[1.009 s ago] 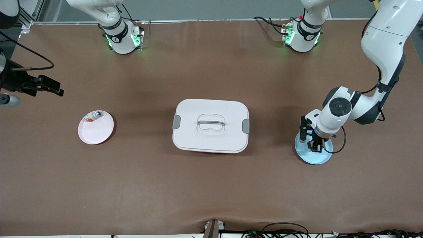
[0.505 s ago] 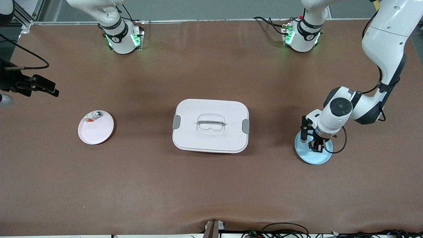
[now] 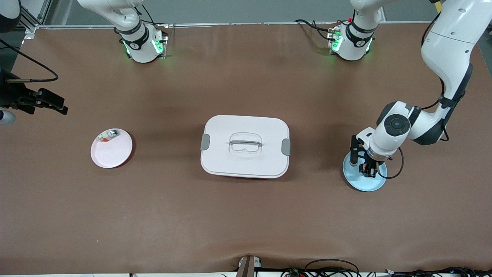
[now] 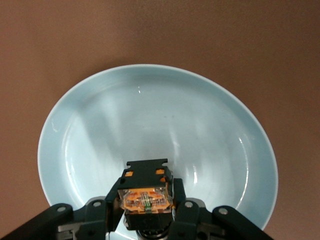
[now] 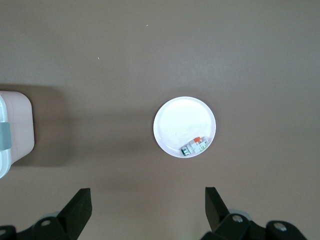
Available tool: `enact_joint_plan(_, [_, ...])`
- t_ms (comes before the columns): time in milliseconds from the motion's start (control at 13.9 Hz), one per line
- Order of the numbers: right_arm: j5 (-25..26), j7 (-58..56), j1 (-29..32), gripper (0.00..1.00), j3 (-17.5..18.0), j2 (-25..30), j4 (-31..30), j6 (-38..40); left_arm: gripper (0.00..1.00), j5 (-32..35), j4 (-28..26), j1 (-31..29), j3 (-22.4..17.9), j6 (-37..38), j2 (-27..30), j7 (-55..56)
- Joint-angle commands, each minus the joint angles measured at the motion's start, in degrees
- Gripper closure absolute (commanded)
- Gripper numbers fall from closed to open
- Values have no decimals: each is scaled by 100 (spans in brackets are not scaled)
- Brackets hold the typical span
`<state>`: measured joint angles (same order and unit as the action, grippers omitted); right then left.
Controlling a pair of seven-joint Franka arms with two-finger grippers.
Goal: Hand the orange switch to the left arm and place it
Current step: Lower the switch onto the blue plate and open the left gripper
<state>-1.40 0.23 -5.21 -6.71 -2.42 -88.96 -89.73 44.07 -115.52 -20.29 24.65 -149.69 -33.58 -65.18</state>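
The orange switch (image 4: pixel 146 196), a small black block with a clear orange face, sits between the fingers of my left gripper (image 4: pixel 146 206), which is shut on it. The gripper (image 3: pixel 368 169) holds the switch (image 3: pixel 369 172) just over the light blue plate (image 3: pixel 355 181) at the left arm's end of the table; that plate's rim (image 4: pixel 150 70) has nothing else in it. The white box (image 3: pixel 230 127) with grey latches stands in the middle of the table. My right gripper (image 3: pixel 57 105) hangs open over the table's edge at the right arm's end, its fingers (image 5: pixel 80 200) wide apart with nothing between them.
A pale pink plate (image 3: pixel 113 154) lies between the box and the right arm's end of the table. A small greenish-silver piece (image 3: pixel 110 134) with red-orange bits lies at its rim. In the right wrist view that plate (image 5: pixel 180 120), the piece (image 5: pixel 195 146) and a box corner (image 5: pixel 15 130) show far below.
The left gripper has tightened on the switch and stayed at the same height over the blue plate. The right gripper has drifted a little toward the table's edge.
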Motion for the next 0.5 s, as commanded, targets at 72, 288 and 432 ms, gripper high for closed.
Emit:
enact_joint_plan(72, [96,-14,47,0,55,793,-1172,-798,92,145,134,-19,40,-78,-140,23])
enact_joint_plan(288, [34,12,47,0,64,971,-1414,-880,42,137,249,-19,40,-78,-202,67])
enact_joint_plan(432, [34,12,38,0,64,945,-1335,-670,0,102,249,-45,49,-78,-193,294])
